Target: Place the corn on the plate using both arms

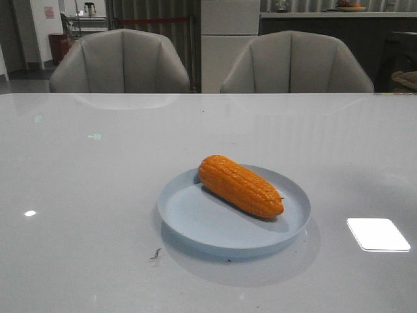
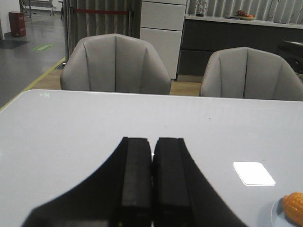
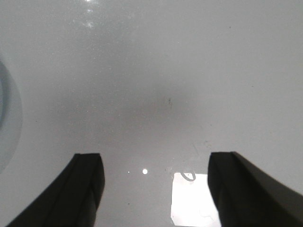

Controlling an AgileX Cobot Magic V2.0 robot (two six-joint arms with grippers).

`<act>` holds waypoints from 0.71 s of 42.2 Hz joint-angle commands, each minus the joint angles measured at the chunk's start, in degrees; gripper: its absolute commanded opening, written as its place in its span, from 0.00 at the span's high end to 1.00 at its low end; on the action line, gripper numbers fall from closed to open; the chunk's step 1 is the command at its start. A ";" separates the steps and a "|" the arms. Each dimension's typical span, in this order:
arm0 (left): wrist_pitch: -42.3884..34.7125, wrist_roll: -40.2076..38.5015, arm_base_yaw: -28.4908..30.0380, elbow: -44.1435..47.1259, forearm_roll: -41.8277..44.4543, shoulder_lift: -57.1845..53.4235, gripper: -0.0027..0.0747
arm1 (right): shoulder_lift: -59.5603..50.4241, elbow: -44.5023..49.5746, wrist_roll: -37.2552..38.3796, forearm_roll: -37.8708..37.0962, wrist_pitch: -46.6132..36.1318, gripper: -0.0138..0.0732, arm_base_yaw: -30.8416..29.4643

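The orange-yellow corn (image 1: 240, 185) lies diagonally on the pale-blue plate (image 1: 195, 218) near the table's middle in the front view. No arm shows there. In the left wrist view my left gripper (image 2: 152, 142) is shut with its two black fingers pressed together and nothing between them; the corn's tip (image 2: 294, 206) and a sliver of plate rim (image 2: 274, 213) sit at the edge of that view. My right gripper (image 3: 155, 158) is open over bare table, its fingers (image 3: 87, 175) wide apart, with a bit of plate rim (image 3: 3, 94) off to one side.
Two grey chairs (image 1: 120, 62) (image 1: 296, 63) stand behind the table's far edge. A bright light reflection (image 1: 378, 234) lies on the glossy tabletop right of the plate. A small dark scuff (image 1: 155, 253) marks the table near the plate's front left.
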 commanded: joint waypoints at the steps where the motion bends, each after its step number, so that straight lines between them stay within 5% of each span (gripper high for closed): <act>1: -5.45 -0.48 -0.13 0.35 -0.71 -0.59 0.85 | -1.75 -1.31 -0.43 0.15 -2.46 0.19 -0.34; 26: -6.07 -0.48 -0.35 15.86 -0.71 -11.50 0.85 | -1.75 -1.31 -0.43 0.20 -2.46 0.19 -0.34; 30: 0.60 -0.48 -0.24 15.62 -0.71 -16.20 0.85 | -1.75 -1.31 -0.43 0.20 -2.46 0.19 -0.34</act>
